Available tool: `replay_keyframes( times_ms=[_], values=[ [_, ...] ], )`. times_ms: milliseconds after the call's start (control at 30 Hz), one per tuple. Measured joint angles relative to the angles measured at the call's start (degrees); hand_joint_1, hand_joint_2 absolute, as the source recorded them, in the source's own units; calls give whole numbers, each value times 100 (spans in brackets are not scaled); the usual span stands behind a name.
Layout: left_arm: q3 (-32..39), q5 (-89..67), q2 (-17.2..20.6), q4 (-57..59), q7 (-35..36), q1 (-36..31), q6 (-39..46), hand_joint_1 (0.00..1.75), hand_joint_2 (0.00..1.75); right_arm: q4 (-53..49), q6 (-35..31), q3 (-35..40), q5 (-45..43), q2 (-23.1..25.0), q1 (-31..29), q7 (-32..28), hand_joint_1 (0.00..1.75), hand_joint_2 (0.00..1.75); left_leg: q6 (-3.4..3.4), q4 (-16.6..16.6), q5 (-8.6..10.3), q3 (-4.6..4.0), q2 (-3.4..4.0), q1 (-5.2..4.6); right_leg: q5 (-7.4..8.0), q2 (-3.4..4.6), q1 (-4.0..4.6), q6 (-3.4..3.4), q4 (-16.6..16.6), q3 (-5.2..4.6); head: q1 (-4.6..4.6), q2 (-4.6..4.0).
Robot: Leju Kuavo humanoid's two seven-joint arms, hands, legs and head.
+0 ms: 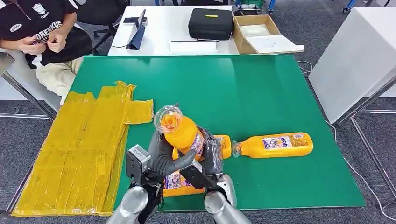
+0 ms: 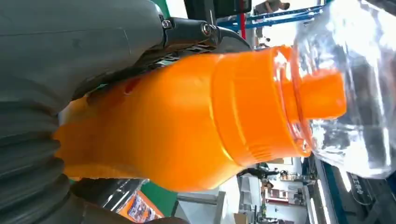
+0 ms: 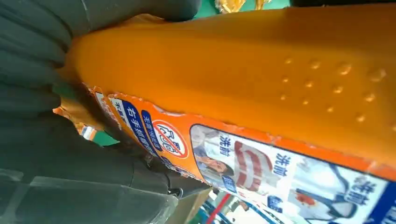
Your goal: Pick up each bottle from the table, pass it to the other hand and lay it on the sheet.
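Here, both hands held one orange bottle (image 1: pixel 183 135) up over the green table (image 1: pixel 261 93) — left hand (image 1: pixel 161 156) and right hand (image 1: pixel 210 156) wrapped around it, another bottle (image 1: pixel 275 145) lay beside, yellow sheet (image 1: pixel 79 149) left.

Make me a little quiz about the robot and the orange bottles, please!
1. True or false: the yellow sheet already has a bottle on it.
2. How many hands are on the raised bottle: A one, B two, C none?
3. The bottle lying on the table points its cap toward the ____.

Key: 1 false. 2 B, the left hand and right hand both hold it. 3 robot's hands.
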Motion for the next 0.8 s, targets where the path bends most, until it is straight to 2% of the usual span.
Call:
replay_keyframes(
  times_ms=[267,733,767,800],
  values=[
    [199,13,35,52,7,10,22,0,175,199,-22,269,413,28,-72,151,175,175,0,0,0,0,0,0,0,0,1,0,0,-1,0,0],
    [264,92,37,100,7,31,13,0,175,293,-22,286,441,59,-101,183,175,175,0,0,0,-1,0,0,0,0,0,0,0,0,0,0],
    [267,92,37,101,7,31,13,141,175,295,-22,286,441,59,-102,183,175,175,0,0,0,-1,0,0,0,0,0,0,0,0,0,0],
    [267,92,37,109,7,30,13,175,175,308,-22,288,441,59,-107,183,175,175,0,0,0,0,0,0,0,0,0,0,0,0,0,0]
  ],
)
